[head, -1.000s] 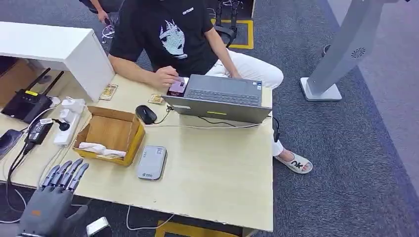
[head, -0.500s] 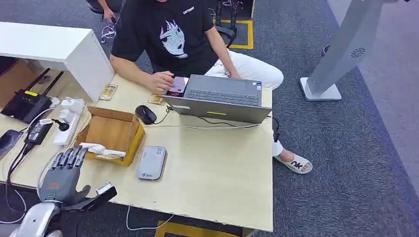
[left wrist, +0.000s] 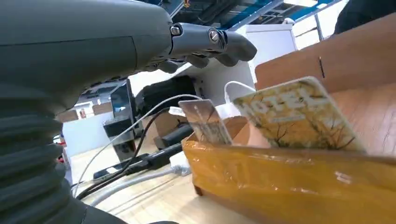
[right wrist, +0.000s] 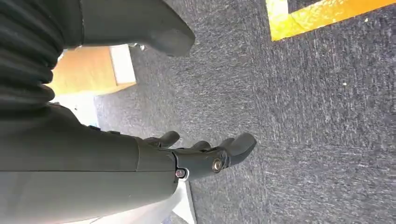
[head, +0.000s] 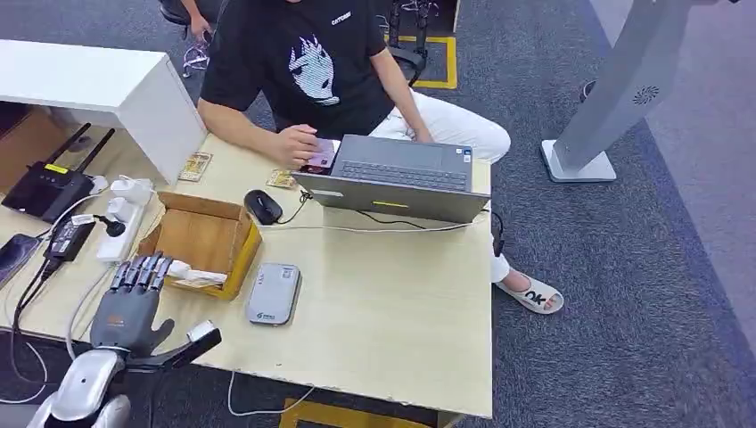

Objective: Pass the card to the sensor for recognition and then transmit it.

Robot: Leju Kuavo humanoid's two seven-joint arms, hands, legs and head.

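Note:
A shallow cardboard box (head: 242,252) sits on the wooden table (head: 383,294) at the left. Cards lean against its near wall (head: 190,272). In the left wrist view a yellow patterned card (left wrist: 299,116) and a paler card (left wrist: 205,122) stand up behind the box wall (left wrist: 289,182). The grey card sensor (head: 273,292) lies flat just right of the box. My left hand (head: 132,305) is open over the table's near edge, its fingertips (head: 141,267) almost at the box's near left corner, thumb spread to the right. My right hand (right wrist: 205,156) hangs over the carpet, holding nothing.
A person in a black shirt sits behind the table, one hand (head: 299,143) by an open laptop (head: 401,178). A mouse (head: 263,206), a power strip (head: 125,218) with cables and a router (head: 49,187) lie left. Two loose cards (head: 195,166) rest at the far edge.
My left hand has moved forward and down toward the box, its thumb still spread to the right. The person's hand has shifted slightly.

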